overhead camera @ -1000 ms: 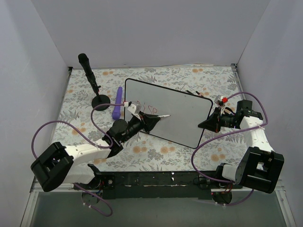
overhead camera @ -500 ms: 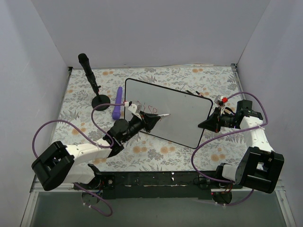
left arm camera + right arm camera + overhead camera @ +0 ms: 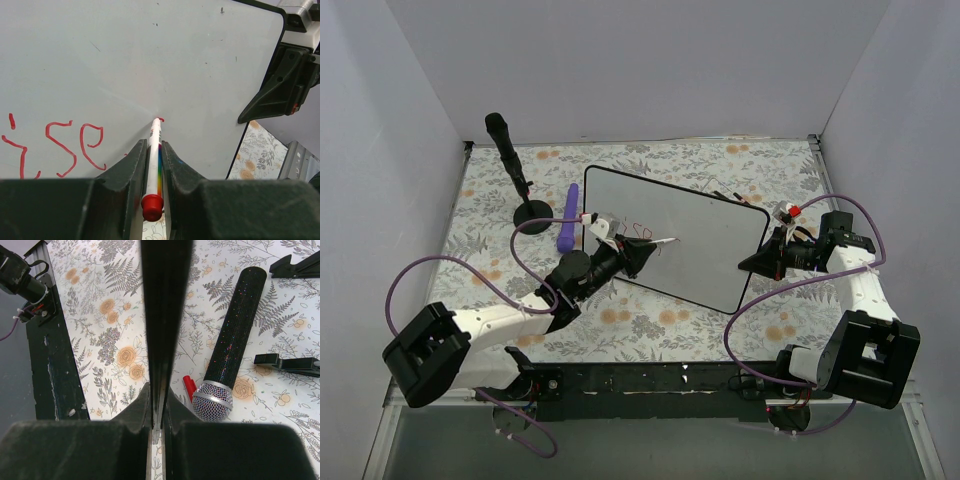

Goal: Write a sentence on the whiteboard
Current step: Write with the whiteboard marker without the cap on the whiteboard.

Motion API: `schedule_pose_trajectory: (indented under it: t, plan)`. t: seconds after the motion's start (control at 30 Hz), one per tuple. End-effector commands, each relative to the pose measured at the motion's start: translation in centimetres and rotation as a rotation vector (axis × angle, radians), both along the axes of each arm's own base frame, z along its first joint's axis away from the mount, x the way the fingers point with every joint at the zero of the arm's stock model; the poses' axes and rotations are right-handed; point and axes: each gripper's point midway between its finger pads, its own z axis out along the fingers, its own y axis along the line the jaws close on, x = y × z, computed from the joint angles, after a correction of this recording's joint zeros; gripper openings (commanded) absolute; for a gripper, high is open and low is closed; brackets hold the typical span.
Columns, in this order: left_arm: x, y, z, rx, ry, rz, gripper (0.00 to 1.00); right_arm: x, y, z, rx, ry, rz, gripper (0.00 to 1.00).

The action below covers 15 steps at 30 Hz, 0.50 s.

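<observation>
A: left gripper (image 3: 154,150)?
B: clamped on marker (image 3: 156,131), tip touching whiteboard (image 3: 150,50) just ahead; sentence (image 3: 65,145), reads "ise", left of tip.
A: right gripper (image 3: 157,405)?
B: pinching whiteboard edge between its fingers.

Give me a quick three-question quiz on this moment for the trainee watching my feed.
1. True or false: the marker held by the left gripper has its tip on the whiteboard.
2. What is the right gripper shut on? A the whiteboard's edge; B the marker; C nothing.
3. Fill in: the sentence is written in ____ letters.
Key: 1 true; 2 A; 3 red.
</observation>
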Motion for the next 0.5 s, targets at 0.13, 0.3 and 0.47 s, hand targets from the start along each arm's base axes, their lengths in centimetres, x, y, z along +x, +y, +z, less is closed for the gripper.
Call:
schedule_pose_trajectory:
  t: [0.13,0.3,0.47]
  plan:
    - [1.1,1.6,0.7,0.027,-0.022,0.078,0.00,0.6,-0.2,0.0,-0.053,-0.063,0.012,0.01]
    - [0.9,1.9,-0.4,0.050,0.001,0.076,0.00,0.7,-0.3,0.0,-0.052,-0.060,0.010,0.01]
    - [0.6,2.1,-1.6,0.069,0.027,0.069,0.00,0.7,-0.2,-0.1,-0.052,-0.060,0.012,0.01]
